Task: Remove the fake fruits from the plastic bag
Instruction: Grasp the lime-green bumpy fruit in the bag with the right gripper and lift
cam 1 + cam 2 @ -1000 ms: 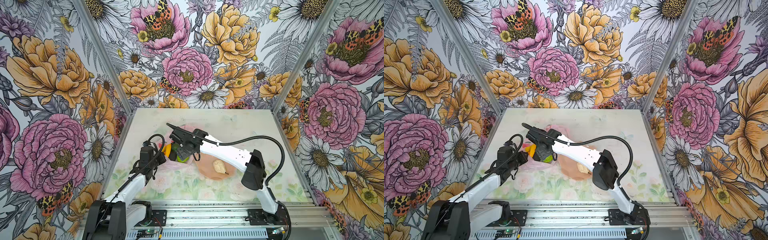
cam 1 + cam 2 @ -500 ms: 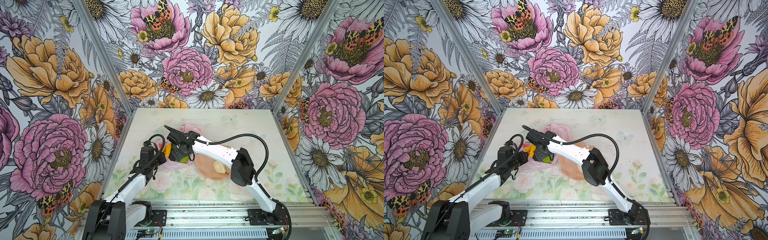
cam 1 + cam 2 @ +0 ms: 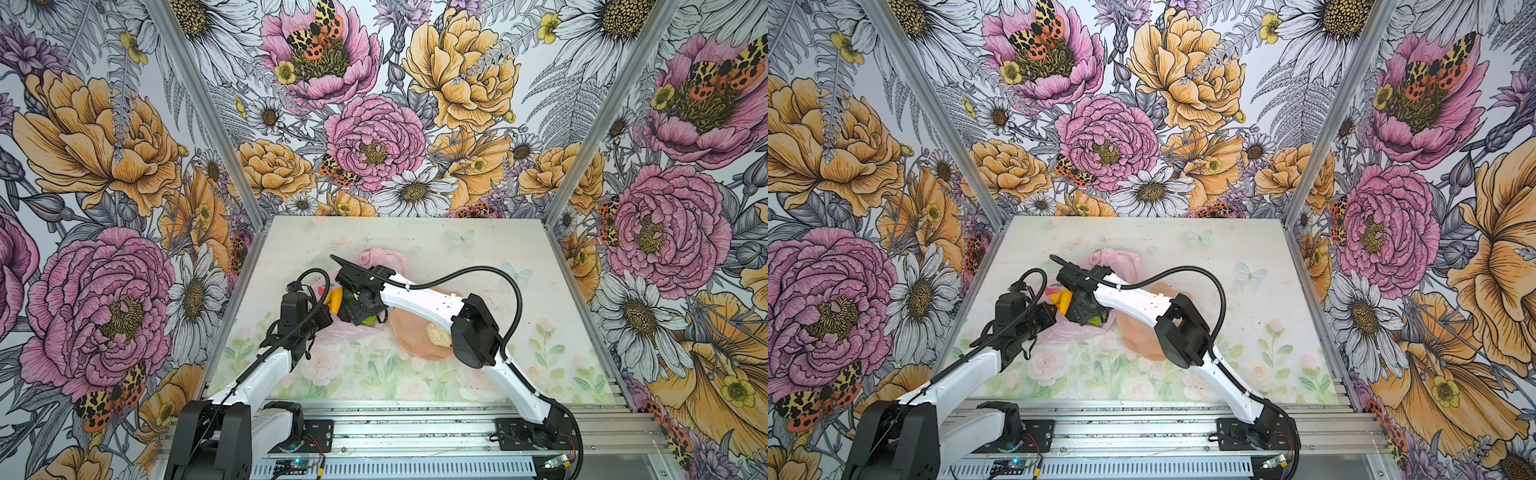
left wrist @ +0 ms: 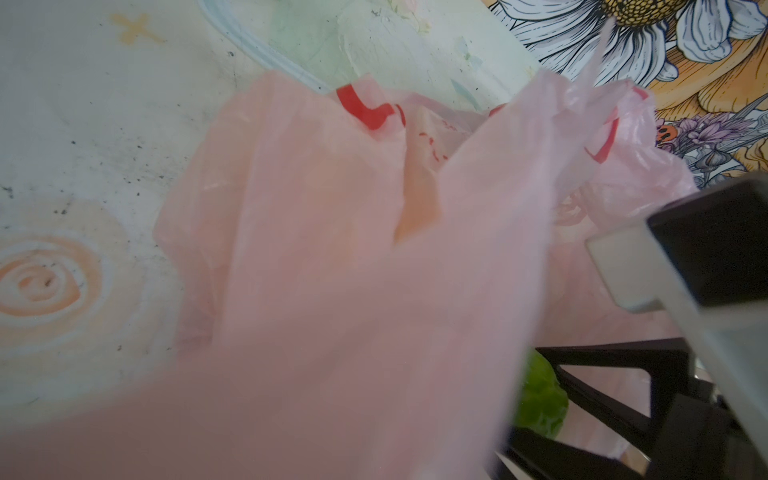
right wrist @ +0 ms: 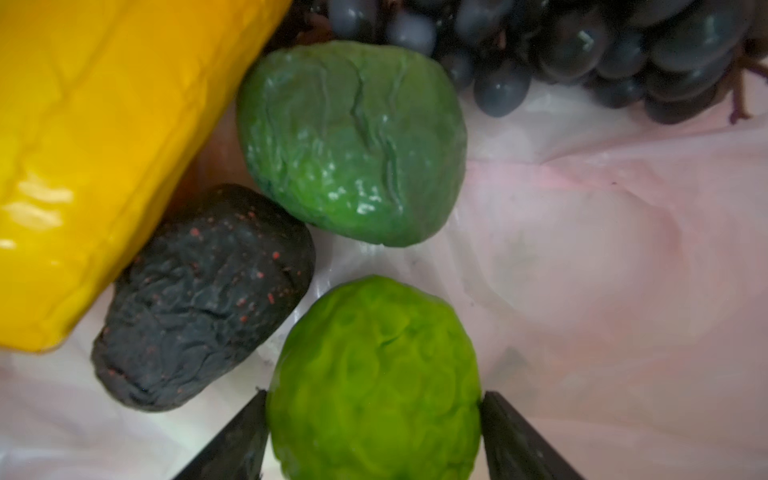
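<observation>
In the middle of the table (image 3: pixel 457 245), inside the plastic bag (image 3: pixel 384 261), the bright green fruit (image 5: pixel 374 353) is between the fingertips of the right gripper (image 5: pixel 373 401), not yet clasped, whose jaws are set wide. Beside it are seen a yellow fruit (image 5: pixel 104 145), a dark green fruit (image 5: pixel 353 141), a black speckled fruit (image 5: pixel 203 299) and grapes (image 5: pixel 602 45). The bag's near edge is pinched by the nearly closed left gripper (image 3: pixel 326 318). A cream piece (image 3: pixel 437 334) is seen on the peach dish (image 3: pixel 409 334).

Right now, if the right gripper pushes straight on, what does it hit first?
The light green fruit, already between the fingertips of the right gripper and seemingly touching both. Beyond it lies the dark green fruit, inside the bag; depth is unclear.
</observation>
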You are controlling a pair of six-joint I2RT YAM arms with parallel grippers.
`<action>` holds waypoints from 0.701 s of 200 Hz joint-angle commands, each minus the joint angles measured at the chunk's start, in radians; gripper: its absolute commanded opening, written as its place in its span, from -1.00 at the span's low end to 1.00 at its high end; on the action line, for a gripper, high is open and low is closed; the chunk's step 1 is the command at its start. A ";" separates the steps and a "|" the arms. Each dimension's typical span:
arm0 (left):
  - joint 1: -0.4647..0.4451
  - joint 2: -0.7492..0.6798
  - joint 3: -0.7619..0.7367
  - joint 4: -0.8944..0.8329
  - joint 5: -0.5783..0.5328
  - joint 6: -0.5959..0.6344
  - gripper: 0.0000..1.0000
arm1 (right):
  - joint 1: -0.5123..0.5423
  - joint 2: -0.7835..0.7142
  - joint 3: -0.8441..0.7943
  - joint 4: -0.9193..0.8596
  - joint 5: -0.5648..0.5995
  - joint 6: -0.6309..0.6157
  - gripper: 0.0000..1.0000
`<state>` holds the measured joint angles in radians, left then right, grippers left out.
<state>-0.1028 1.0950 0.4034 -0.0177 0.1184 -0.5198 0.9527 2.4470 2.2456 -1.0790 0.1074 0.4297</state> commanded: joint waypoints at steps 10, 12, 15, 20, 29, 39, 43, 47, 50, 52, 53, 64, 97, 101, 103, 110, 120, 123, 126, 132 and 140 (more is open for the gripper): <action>-0.011 0.000 0.007 0.018 -0.025 0.022 -0.66 | -0.010 0.042 0.025 0.016 -0.020 0.014 0.59; -0.010 0.000 0.006 0.018 -0.025 0.022 -0.66 | -0.011 0.043 0.026 0.016 -0.020 0.014 0.59; -0.010 -0.001 0.006 0.018 -0.024 0.022 -0.66 | -0.011 0.043 0.026 0.016 -0.020 0.014 0.59; -0.011 -0.001 0.007 0.018 -0.025 0.021 -0.66 | -0.011 0.044 0.025 0.016 -0.022 0.014 0.59; -0.010 0.000 0.007 0.018 -0.025 0.021 -0.66 | -0.010 0.044 0.025 0.017 -0.025 0.013 0.58; -0.011 0.000 0.007 0.018 -0.025 0.021 -0.66 | -0.010 0.044 0.026 0.017 -0.027 0.012 0.54; -0.011 0.000 0.007 0.018 -0.024 0.022 -0.66 | -0.009 0.043 0.026 0.017 -0.029 0.012 0.52; -0.010 0.000 0.008 0.019 -0.025 0.022 -0.66 | -0.009 0.043 0.025 0.017 -0.029 0.012 0.50; -0.010 -0.001 0.007 0.019 -0.025 0.022 -0.66 | -0.010 0.042 0.025 0.017 -0.028 0.011 0.49; -0.011 0.000 0.007 0.018 -0.026 0.022 -0.66 | -0.011 0.040 0.025 0.017 -0.028 0.011 0.48; -0.010 0.000 0.007 0.019 -0.026 0.021 -0.66 | -0.010 0.040 0.026 0.018 -0.028 0.011 0.47; -0.011 0.000 0.008 0.018 -0.025 0.022 -0.66 | -0.010 0.032 0.025 0.018 -0.026 0.011 0.43; -0.010 -0.002 0.007 0.018 -0.026 0.022 -0.66 | -0.009 -0.008 0.024 0.017 -0.013 0.008 0.42; -0.011 -0.001 0.007 0.018 -0.026 0.022 -0.66 | -0.009 -0.012 0.024 0.017 -0.011 0.006 0.42; -0.011 -0.002 0.008 0.018 -0.026 0.023 -0.66 | -0.009 -0.015 0.024 0.018 -0.010 0.006 0.42; -0.011 -0.002 0.007 0.018 -0.026 0.022 -0.66 | -0.007 -0.026 0.023 0.018 -0.008 0.003 0.42; -0.011 -0.002 0.006 0.018 -0.026 0.021 -0.66 | -0.006 -0.041 0.025 0.018 -0.002 0.001 0.42; -0.010 -0.002 0.007 0.017 -0.026 0.021 -0.66 | -0.006 -0.046 0.024 0.018 0.000 0.000 0.42; -0.012 -0.002 0.007 0.018 -0.026 0.021 -0.66 | -0.005 -0.051 0.024 0.017 0.003 -0.002 0.42; -0.011 -0.003 0.006 0.017 -0.026 0.022 -0.66 | -0.005 -0.060 0.024 0.017 0.007 -0.004 0.42; -0.010 -0.003 0.007 0.017 -0.025 0.021 -0.66 | -0.004 -0.074 0.022 0.017 0.013 -0.006 0.42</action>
<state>-0.1028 1.0950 0.4034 -0.0177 0.1154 -0.5198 0.9493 2.4474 2.2547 -1.0668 0.0998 0.4290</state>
